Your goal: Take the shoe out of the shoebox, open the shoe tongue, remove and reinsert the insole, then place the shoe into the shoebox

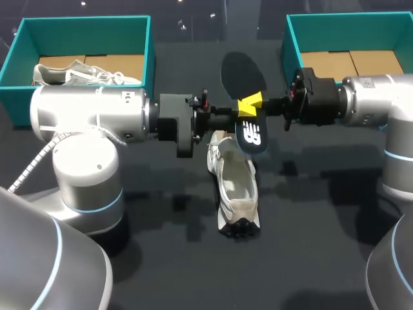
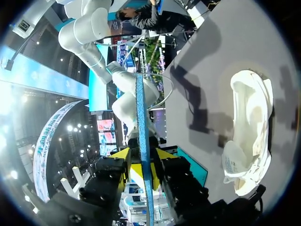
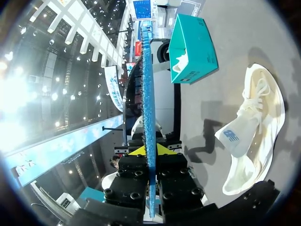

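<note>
A dark insole [image 1: 242, 74] with a white logo hangs edge-up over the table's middle, and both grippers meet at its waist. My right gripper [image 1: 258, 101] is shut on the insole [image 3: 148, 94], whose blue edge runs straight between its fingers [image 3: 150, 155]. My left gripper [image 1: 240, 110] stands slightly open around the same insole [image 2: 141, 132], with small gaps at its yellow tips [image 2: 142, 162]. Just below lies the white sneaker [image 1: 235, 187] on the dark table; it also shows as the sneaker [image 2: 249, 132] and sneaker [image 3: 256, 132] in both wrist views.
A teal shoebox [image 1: 84, 26] at the back left holds a second pale sneaker [image 1: 84, 74]. Another teal shoebox [image 1: 348, 22] stands at the back right with brown card inside. Bare dark table lies in front of the sneaker.
</note>
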`<state>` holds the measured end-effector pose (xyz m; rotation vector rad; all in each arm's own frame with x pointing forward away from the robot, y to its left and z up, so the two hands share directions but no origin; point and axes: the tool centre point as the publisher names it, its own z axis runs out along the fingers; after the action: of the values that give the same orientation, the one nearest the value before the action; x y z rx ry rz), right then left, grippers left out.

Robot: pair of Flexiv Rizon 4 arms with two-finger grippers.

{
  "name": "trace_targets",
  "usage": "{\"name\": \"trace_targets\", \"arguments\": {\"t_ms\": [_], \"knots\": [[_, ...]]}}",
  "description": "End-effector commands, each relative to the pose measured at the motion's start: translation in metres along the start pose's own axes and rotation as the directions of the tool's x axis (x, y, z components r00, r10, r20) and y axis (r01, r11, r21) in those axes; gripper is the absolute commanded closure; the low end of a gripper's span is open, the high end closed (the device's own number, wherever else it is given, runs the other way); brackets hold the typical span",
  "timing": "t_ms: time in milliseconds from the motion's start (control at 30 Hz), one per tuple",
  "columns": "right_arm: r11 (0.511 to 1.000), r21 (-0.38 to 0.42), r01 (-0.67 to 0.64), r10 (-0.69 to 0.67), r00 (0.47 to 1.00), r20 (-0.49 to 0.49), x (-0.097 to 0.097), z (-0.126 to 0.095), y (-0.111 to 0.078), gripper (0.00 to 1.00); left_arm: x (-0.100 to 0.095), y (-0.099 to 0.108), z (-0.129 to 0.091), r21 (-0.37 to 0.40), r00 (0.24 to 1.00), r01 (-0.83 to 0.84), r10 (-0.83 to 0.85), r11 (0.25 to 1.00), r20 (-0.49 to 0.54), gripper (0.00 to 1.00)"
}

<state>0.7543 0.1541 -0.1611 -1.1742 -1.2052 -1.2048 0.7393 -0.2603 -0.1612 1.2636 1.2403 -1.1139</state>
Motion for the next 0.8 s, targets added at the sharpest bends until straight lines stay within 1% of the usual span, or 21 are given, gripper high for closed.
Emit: {"name": "trace_targets", "arguments": {"t_ms": [33,133,267,333,367,433,800], "knots": [[1.0,-0.007,0.0,0.0,1.0,-0.002,-0.003,-0.004,-0.004,1.0,-0.012,-0.004,-0.035,-0.009,0.999,0.03,-0.03,1.0,-0.024,0.0],[1.0,-0.006,-0.001,0.001,1.0,-0.001,-0.007,-0.005,-0.005,1.0,-0.016,-0.001,-0.057,-0.019,0.997,0.057,-0.058,0.998,-0.051,0.0],[1.0,-0.003,-0.002,0.002,1.0,-0.005,-0.011,-0.005,-0.006,1.0,-0.021,0.005,-0.084,-0.027,0.991,0.055,-0.058,0.998,-0.121,0.0],[1.0,-0.002,-0.003,0.003,1.0,-0.007,-0.014,-0.005,-0.006,1.0,-0.024,0.009,-0.095,-0.012,0.986,0.023,-0.025,1.0,-0.165,0.0],[1.0,-0.001,-0.004,0.004,1.0,-0.008,-0.015,-0.005,-0.007,1.0,-0.026,0.012,-0.1,-0.013,0.982,-0.02,0.017,1.0,-0.191,0.0],[1.0,-0.001,-0.014,0.014,1.0,-0.008,-0.018,-0.004,-0.007,1.0,-0.026,0.012,-0.1,-0.013,0.982,-0.02,0.017,1.0,-0.191,0.0],[1.0,-0.001,-0.014,0.014,1.0,-0.008,-0.018,-0.004,-0.007,1.0,-0.026,0.012,-0.1,-0.013,0.982,-0.02,0.017,1.0,-0.191,0.0]]}}
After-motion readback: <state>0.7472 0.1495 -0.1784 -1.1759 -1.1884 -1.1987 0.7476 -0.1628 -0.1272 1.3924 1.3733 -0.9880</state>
